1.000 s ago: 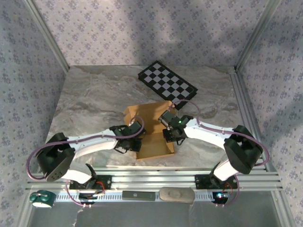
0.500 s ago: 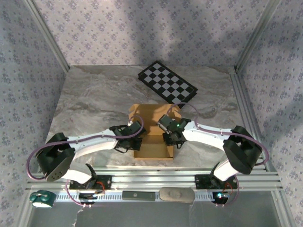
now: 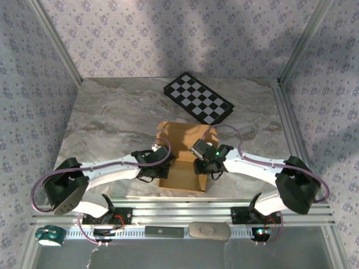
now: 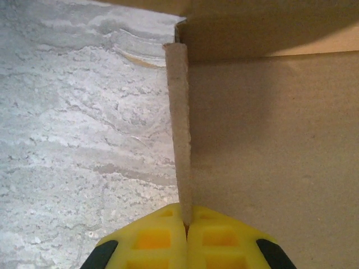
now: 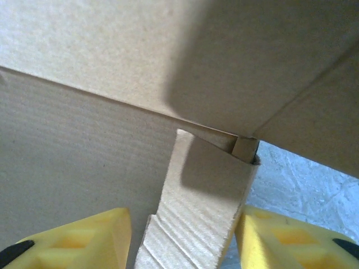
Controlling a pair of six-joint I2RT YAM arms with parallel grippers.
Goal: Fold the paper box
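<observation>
Tan paper box is sitting at the table's centre, half folded, side walls standing, closing seemingly left. Left gripper is pinching its nine o'clock wall; right gripper, jaws apart, is straddling the three o'clock flap

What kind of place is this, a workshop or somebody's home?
Most likely a robot test booth, not a home: white robot arms bolted to an aluminium rail, patterned wall panels closing in a marble-look table, and a checkered board, perhaps for camera calibration.
</observation>
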